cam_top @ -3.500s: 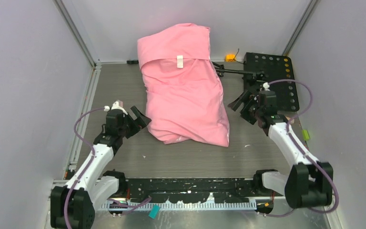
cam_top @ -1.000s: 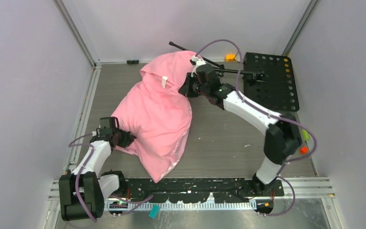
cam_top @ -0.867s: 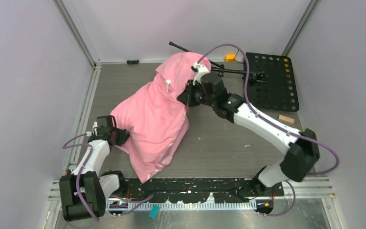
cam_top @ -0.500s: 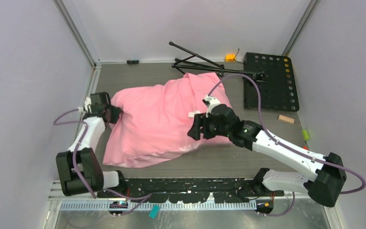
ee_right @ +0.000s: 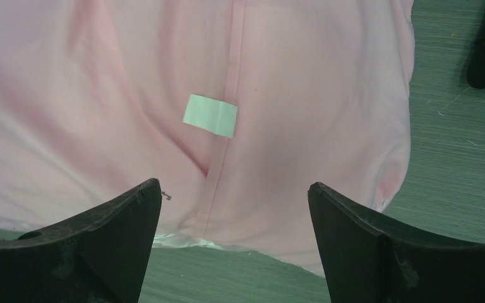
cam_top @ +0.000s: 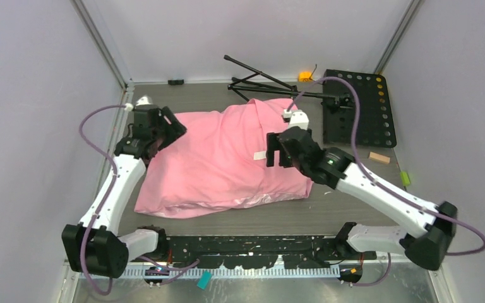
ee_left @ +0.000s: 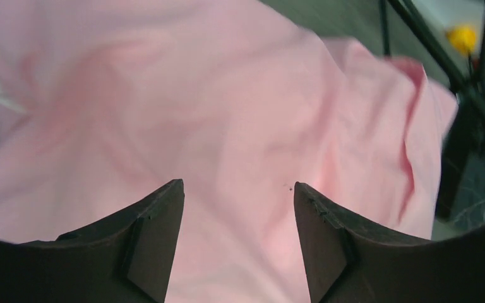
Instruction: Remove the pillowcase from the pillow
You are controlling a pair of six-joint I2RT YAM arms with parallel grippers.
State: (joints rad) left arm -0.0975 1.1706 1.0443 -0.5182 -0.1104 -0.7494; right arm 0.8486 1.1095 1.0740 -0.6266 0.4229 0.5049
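The pink pillowcase [cam_top: 218,161] lies crosswise on the grey surface [cam_top: 347,205], plump and wrinkled. It covers the pillow completely, so none of the cushion shows. Its far edge runs up close to the legs of a black tripod stand [cam_top: 259,82], and its shinier near edge [cam_top: 227,203] stops short of the arm bases, with a strip of bare surface between. To the right, open surface separates the fabric from a black perforated plate [cam_top: 363,110] and a small wooden block [cam_top: 379,158]. The left hand [cam_top: 167,134] hangs over the pillowcase's far-left corner with its fingers spread and nothing between them. The right hand [cam_top: 275,151] is also spread wide and holds nothing, poised above the right half beside the small white tag [ee_right: 210,115], which sits on a seam. From the right wrist, the fabric's edge falls off onto bare surface.
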